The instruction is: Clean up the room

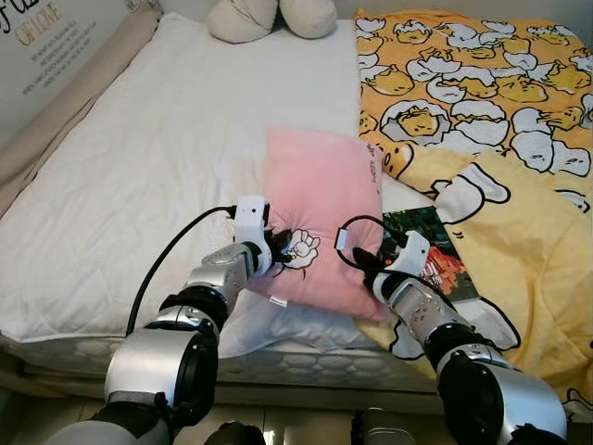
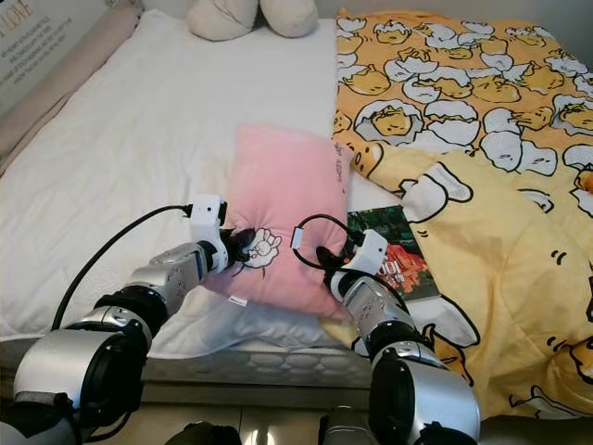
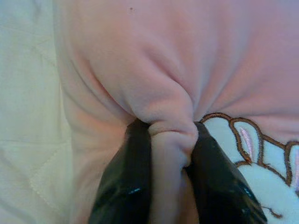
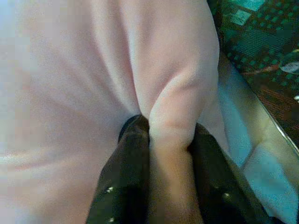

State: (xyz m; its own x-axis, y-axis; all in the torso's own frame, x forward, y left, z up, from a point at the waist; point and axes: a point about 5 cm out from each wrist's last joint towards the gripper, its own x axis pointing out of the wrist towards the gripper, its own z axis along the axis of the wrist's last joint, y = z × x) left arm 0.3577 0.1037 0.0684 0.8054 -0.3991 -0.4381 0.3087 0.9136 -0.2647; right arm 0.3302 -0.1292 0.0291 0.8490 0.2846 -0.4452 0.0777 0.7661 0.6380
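Note:
A pink pillow (image 1: pixel 320 209) with a white cartoon patch lies on the white bed (image 1: pixel 139 167), near its front edge. My left gripper (image 1: pixel 276 245) is shut on the pillow's near left part; in the left wrist view a fold of pink fabric (image 3: pixel 170 140) is pinched between its black fingers (image 3: pixel 124 186). At the pillow's near right corner my right gripper (image 1: pixel 369 264) is also shut on it, and the right wrist view has a ridge of the pink pillow (image 4: pixel 173 116) squeezed between the fingers (image 4: pixel 124 177).
A yellow cartoon-print blanket (image 1: pixel 482 120) covers the bed's right half. A dark green book (image 1: pixel 435 250) lies beside the pillow's right edge. Two beige cushions (image 1: pixel 273 17) sit at the head. A beige bolster (image 1: pixel 65 102) runs along the left side.

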